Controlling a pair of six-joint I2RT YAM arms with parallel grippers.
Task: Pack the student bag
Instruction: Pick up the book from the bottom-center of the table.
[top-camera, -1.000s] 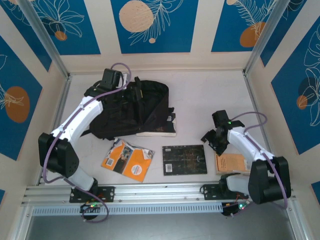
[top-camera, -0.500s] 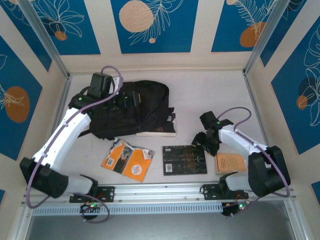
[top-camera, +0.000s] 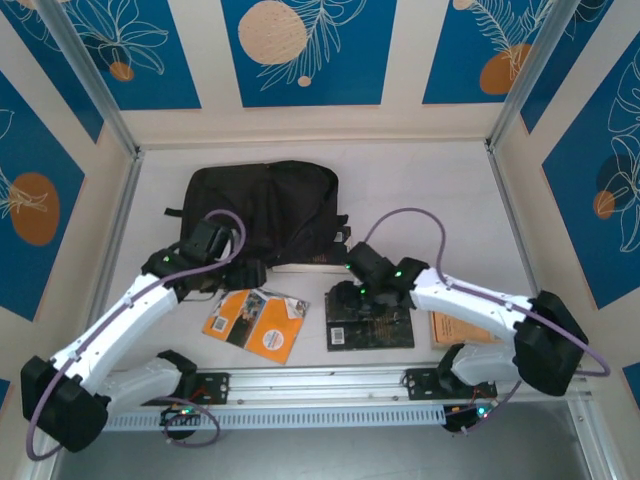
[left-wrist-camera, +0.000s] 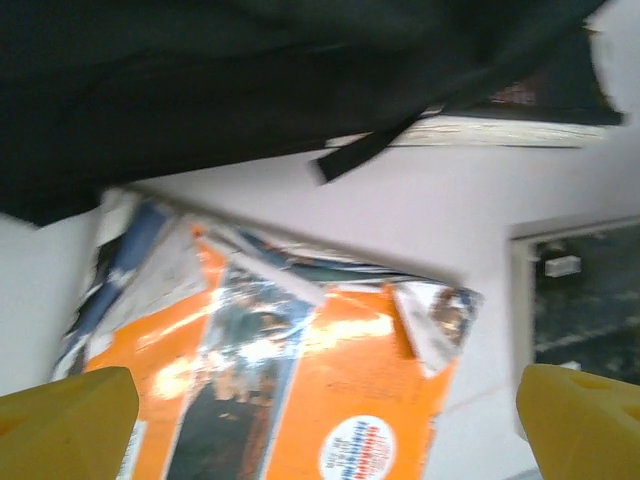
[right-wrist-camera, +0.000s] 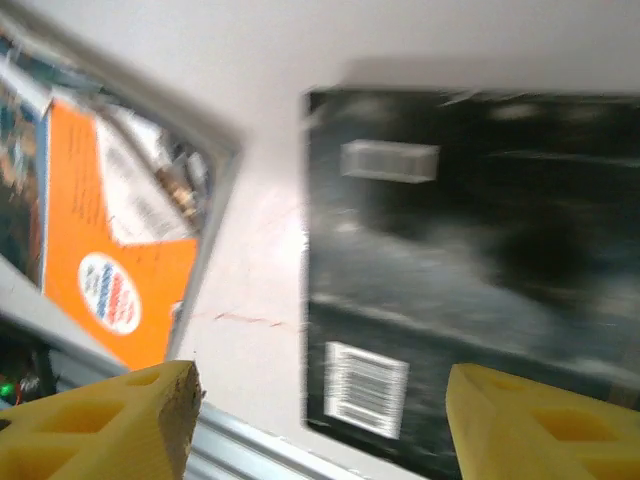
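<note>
The student bag (top-camera: 262, 208) is a large black backpack lying flat at the back of the table, and its fabric (left-wrist-camera: 230, 80) hangs across the top of the left wrist view. A thick book (top-camera: 322, 262) pokes out from under its near right edge. My left gripper (top-camera: 248, 272) is open above the orange book (top-camera: 254, 318), whose cover (left-wrist-camera: 300, 380) lies between the yellow fingertips (left-wrist-camera: 70, 420). My right gripper (top-camera: 346, 296) is open over the left edge of the flat black book (top-camera: 370, 320), with its barcode (right-wrist-camera: 365, 390) between the fingertips (right-wrist-camera: 110, 425). Neither gripper holds anything.
A tan book (top-camera: 466, 328) lies at the near right, partly under the right arm. A metal rail (top-camera: 320, 385) runs along the near edge. Patterned walls close in the back and both sides.
My left gripper let go at the bag, opened and drew back toward the orange book; the bag has slumped flat. My right arm swung left from the tan book to the black book.
</note>
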